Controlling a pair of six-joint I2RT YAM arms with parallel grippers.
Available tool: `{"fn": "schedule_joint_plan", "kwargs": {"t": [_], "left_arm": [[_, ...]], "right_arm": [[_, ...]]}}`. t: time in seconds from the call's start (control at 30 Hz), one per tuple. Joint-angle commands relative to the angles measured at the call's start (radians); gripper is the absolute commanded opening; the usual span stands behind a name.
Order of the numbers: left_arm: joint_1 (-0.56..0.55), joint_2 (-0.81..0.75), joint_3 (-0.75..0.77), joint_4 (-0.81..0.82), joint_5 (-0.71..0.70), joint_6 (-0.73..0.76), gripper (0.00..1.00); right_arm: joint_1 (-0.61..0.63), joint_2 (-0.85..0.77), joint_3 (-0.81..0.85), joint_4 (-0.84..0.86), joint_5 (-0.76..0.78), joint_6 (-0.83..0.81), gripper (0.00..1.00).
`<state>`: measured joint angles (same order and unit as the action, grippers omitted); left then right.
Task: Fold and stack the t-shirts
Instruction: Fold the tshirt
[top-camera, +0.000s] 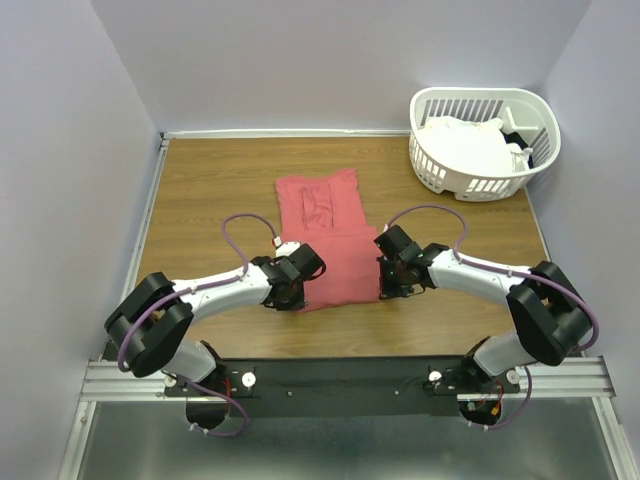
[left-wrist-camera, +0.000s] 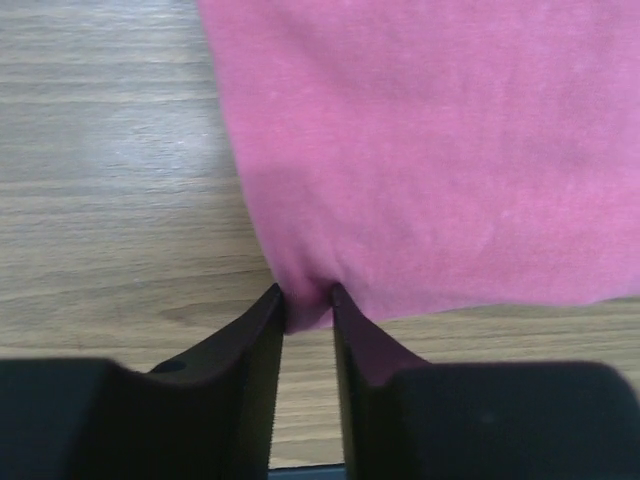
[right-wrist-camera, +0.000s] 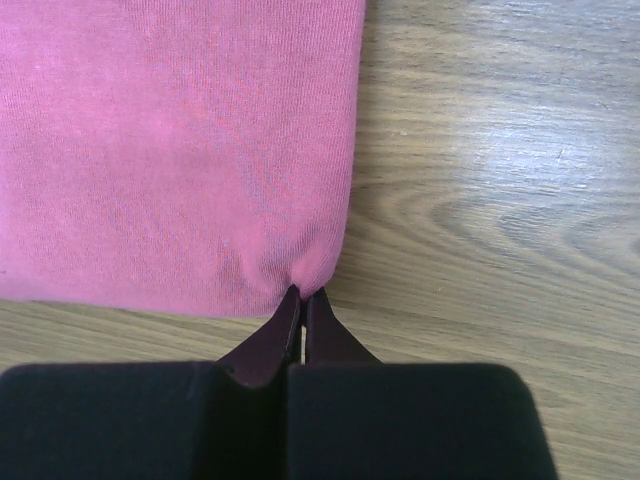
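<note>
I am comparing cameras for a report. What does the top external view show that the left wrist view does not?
Only the top view shows the whole coral-red t-shirt, both arms, and the laundry basket holding white shirts. Only the left wrist view shows the left gripper with shirt fabric between its fingertips at the near corner. Both show the shirt on the wooden table.

Top external view looks down from above and behind the arm bases, taking in the whole table (top-camera: 220, 190). Each wrist view sits close over the table's near part, facing forward past its own fingers. All three share the coral-red t-shirt (top-camera: 330, 235) (left-wrist-camera: 430, 150) (right-wrist-camera: 170, 150): left wrist its near-left corner, right wrist its near-right corner.
</note>
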<state>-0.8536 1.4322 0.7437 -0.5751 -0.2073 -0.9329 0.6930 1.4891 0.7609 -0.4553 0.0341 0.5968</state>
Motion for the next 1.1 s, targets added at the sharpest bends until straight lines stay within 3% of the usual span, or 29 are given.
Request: {"fn": "schedule_joint_plan", "kwargs": {"t": [0.0,0.13,0.3,0.57,0.67,0.77,0.9,1.07], "left_arm": [[-0.022,0.059,-0.024,-0.022,0.019,-0.033,0.27],[-0.033,0.065,-0.021,-0.025,0.022,-0.029,0.0],[-0.134,0.048,-0.003,-0.124,0.034,-0.066,0.0],[-0.473,-0.153,-0.105,-0.181,0.216,-0.309,0.0],[-0.528,-0.208,-0.089,-0.216,0.258,-0.366,0.0],[-0.507,-0.265,-0.04,-0.259,0.217,-0.354,0.0],[-0.388,-0.34,-0.01,-0.278,0.14,-0.285,0.0],[-0.217,-0.418,0.032,-0.298,0.095,-0.144,0.0]], "right_arm": [[0.013,0.043,-0.057,-0.023,0.026,-0.02,0.01],[0.011,0.043,-0.055,-0.026,0.013,-0.029,0.01],[0.063,-0.021,-0.077,-0.132,-0.028,-0.002,0.01],[0.38,-0.297,-0.178,-0.339,-0.094,0.329,0.0],[0.405,-0.39,-0.15,-0.433,-0.085,0.376,0.01],[0.404,-0.418,-0.033,-0.543,0.045,0.379,0.0],[0.402,-0.359,0.124,-0.664,0.275,0.37,0.0],[0.324,-0.314,0.254,-0.684,0.38,0.27,0.0]]}}
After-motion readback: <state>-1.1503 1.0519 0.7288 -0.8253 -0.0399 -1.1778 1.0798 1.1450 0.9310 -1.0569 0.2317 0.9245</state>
